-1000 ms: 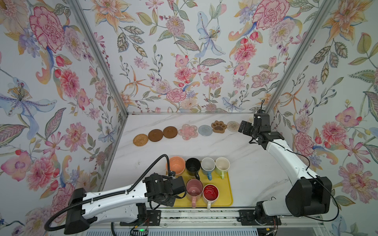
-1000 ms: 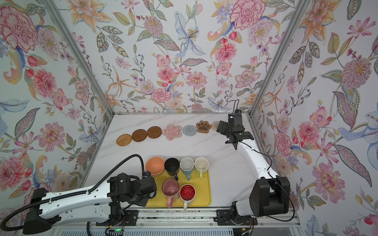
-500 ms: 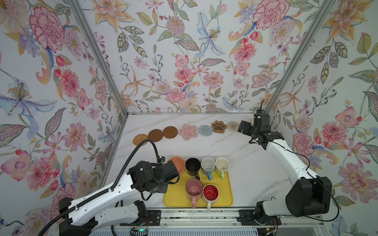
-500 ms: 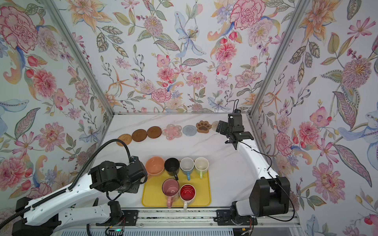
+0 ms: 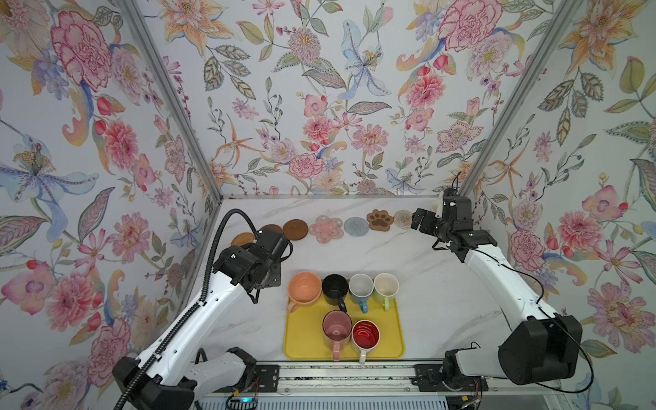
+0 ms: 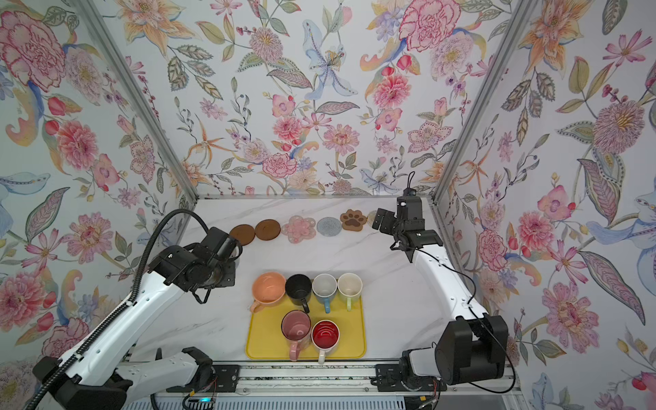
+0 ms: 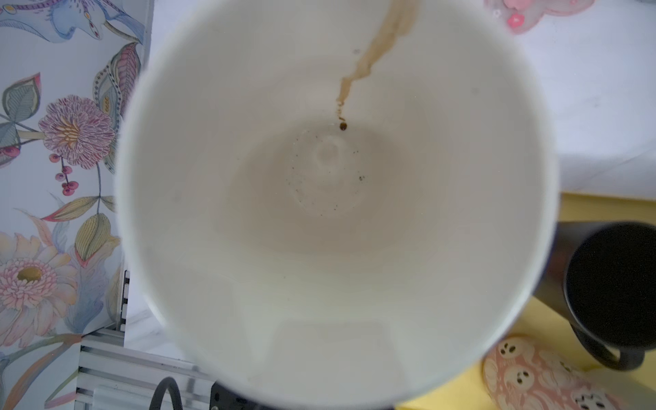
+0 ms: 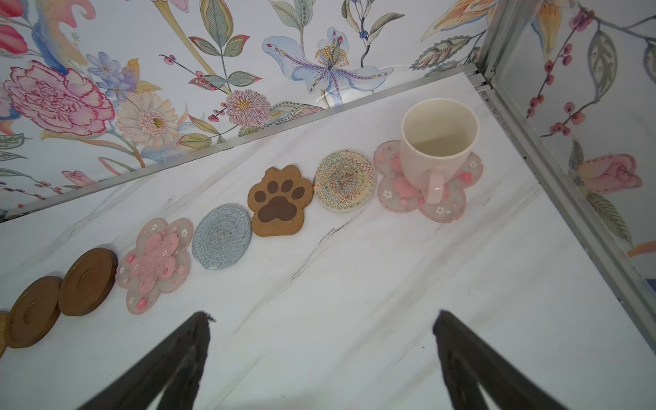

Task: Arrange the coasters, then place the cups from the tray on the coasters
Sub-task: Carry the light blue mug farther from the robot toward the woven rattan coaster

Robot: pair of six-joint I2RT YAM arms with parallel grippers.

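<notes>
**A blind set-down at the crowded end of the row**

The left fingers are hidden beneath the left arm (image 5: 253,262) in both top views. They are clamped on a white mug (image 7: 326,213), glazed ceramic with a brown drip stain down its inside wall, which fills the left wrist view. Where they pinch it I cannot tell, and a thin hold on the rim could let it swing or slip. The mug hangs just beside the large flat yellow tray (image 5: 390,342), near the left end of the coaster row at the back of the white marble desk (image 5: 426,269).

That end is the trouble spot. The round woven rattan coaster (image 5: 242,238) lies close to the side wall, with the two dark brown disc coasters (image 5: 295,230) packed right beside it. A low pass would drag these light mats out of line, each shoving its neighbour. The mug also blocks the wrist camera, so an off-centre landing looks likely. The arm's black ribbed cable loop (image 5: 227,227) could brush the wall. A swing back toward the tray could clip the wide peach cup (image 5: 304,288), one of six there.

The right fingers (image 8: 184,351) stand wide open and empty above bare desk. They are apart from the white cup with a pink handle (image 8: 422,170), already seated on a pink flower-shaped coaster (image 8: 458,204) at the row's right end — a careless sweep could knock it off.
</notes>
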